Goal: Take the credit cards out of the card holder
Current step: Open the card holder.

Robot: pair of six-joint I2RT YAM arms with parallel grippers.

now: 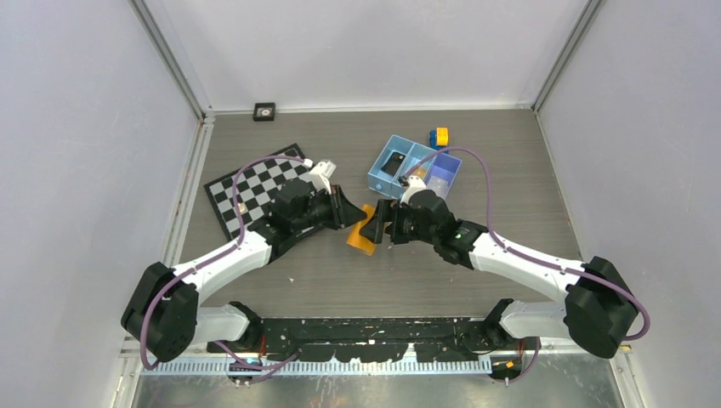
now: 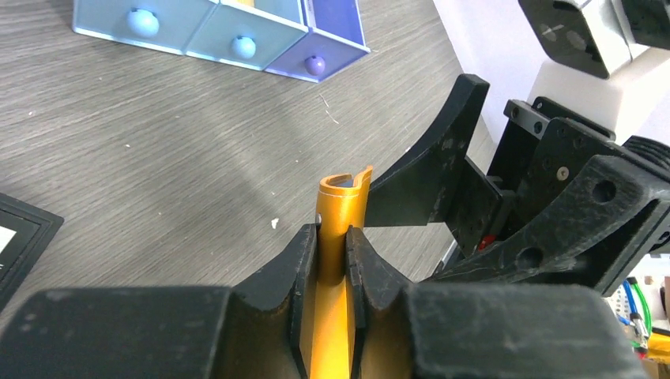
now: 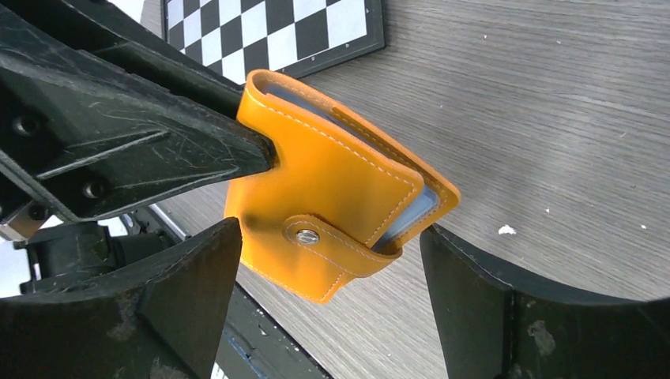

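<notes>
Mid-table, the left gripper [image 2: 332, 246] is clamped on one edge of the orange card holder [image 3: 316, 178], holding it up, while the right gripper [image 3: 330, 237] stands wide apart with a finger on either side of it. Its closing tab [image 3: 310, 234] looks snapped shut, so opening comes first: the right fingers must catch that tab and peel it free, short of the blue tray [image 1: 381, 160] beyond.

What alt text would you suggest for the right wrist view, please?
A small flat orange card holder, snap tab fastened, is pinched at its upper left edge by the black left gripper, between the wide-open fingers of the right gripper, over a grey wood-grain table. A black-and-white chequered board lies behind.
</notes>
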